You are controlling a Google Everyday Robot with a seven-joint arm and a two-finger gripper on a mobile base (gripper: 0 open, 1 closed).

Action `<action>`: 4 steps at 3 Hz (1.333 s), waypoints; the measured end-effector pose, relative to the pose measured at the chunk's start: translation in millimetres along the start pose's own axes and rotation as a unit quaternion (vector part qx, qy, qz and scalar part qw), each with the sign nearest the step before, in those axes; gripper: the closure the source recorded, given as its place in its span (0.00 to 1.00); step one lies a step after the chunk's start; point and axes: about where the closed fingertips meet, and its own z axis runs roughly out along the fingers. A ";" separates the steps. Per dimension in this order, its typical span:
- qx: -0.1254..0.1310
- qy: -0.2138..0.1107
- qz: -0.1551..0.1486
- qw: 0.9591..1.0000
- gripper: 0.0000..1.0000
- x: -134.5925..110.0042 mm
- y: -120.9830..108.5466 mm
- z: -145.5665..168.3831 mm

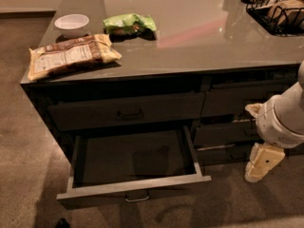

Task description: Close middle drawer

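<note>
The middle drawer (133, 186) stands pulled well out of the near face of the dark bench (204, 46), on the left side of the cabinet front. Its flat grey front faces the near side, with a small bar handle (137, 197) at its centre, and its bare dark inside (133, 158) is open to view with nothing in it. Directly above it, a closed drawer (128, 112) of the same width sits flush with the cabinet front and carries its own small handle in the middle. To the right of both is a second column of drawer fronts (228, 127), partly in shadow. The robot's arm comes in from the right edge, its white rounded joint (282, 122) in front of that right column. The cream end effector (254, 172) hangs below the joint, pointing down toward the carpet (28, 175). It is to the right of the open drawer's front corner and clear of it, touching nothing and holding nothing that can be seen; whether it is wide or narrow I cannot tell. On the bench top, a white bowl (71, 23) sits at the far left. A green packet (129, 23) lies just to its right, and a long tan snack bag (71, 55) lies near the left front edge. A black wire basket (278, 8) stands at the far right corner.
</note>
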 end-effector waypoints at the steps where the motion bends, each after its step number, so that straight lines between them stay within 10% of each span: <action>1: -0.007 0.003 -0.001 1.000 0.00 -0.5 0.2 2.7; 2: -0.008 0.004 -0.001 1.000 0.00 -0.5 0.4 3.1; 3: -0.043 -0.069 -0.001 0.997 0.00 -0.2 32.2 73.7; 4: -0.109 -0.150 -0.015 0.983 0.00 -2.2 71.9 155.7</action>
